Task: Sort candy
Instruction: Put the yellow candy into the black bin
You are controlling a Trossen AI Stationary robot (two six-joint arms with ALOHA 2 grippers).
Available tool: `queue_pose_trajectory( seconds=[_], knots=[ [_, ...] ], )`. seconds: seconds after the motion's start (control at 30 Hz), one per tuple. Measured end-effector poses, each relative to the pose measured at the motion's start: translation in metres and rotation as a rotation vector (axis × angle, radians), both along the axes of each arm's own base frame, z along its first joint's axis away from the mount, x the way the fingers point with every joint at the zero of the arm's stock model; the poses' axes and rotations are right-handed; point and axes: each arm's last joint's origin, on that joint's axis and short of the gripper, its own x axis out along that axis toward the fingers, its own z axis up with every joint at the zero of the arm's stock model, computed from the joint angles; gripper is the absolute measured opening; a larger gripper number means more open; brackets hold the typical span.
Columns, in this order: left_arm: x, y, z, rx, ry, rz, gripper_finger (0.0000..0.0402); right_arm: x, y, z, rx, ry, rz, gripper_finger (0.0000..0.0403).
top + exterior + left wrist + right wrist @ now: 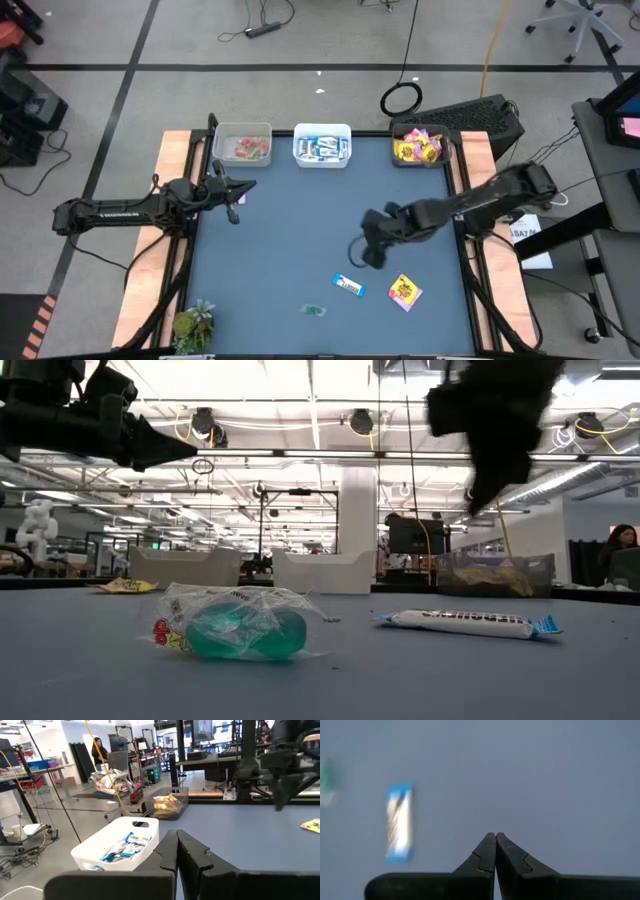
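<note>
In the right wrist view the clear-greenish sweet (327,781) is cut off at the frame edge and blurred. From overhead its wrapper print cannot be read, and the contents of the three bins are hard to make out one by one.

The right tool (372,258) hangs above the worktop (300,230) at about 4 o'clock from the middle, arm bent in from the right edge, fingers pressed together and holding nothing. The left tool (243,187) reaches in level from 9 o'clock, stopping near the clear bin (242,146); its fingers are also closed and empty.

Three loose sweets lie toward 6 o'clock. The blue-and-white bar (348,287) is flat, just below the right tool. The yellow packet (405,292) with red print lies at 5 o'clock, apart from the bar. The clear-greenish sweet sits at 6 o'clock, its green centre showing inside crinkled wrap in the low view.

Along 12 o'clock, the clear bin holds red and pink pieces, the white bin (322,146) blue-and-white bars, the third bin (420,147) yellow packets.
</note>
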Motion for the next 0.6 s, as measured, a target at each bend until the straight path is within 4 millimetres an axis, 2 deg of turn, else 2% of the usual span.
queue_pose_trajectory(
  seconds=[0.13,0.27,0.47,0.6],
  knots=[
    [0.000,0.000,-0.001,-0.001,0.008,0.000,0.0007,-0.022,0.023,0.001,0.211,0.177,0.058,0.0000],
    [0.000,0.000,-0.002,-0.002,0.016,0.000,0.0007,-0.036,0.044,0.000,0.321,0.290,0.037,0.0016],
    [0.000,0.000,-0.002,-0.002,0.018,0.000,0.0007,-0.056,0.076,-0.001,0.354,0.363,-0.029,0.0096],
    [0.000,0.000,-0.002,0.005,0.021,0.000,0.0007,-0.064,0.098,-0.011,0.321,0.397,-0.037,0.0155]
  ],
)
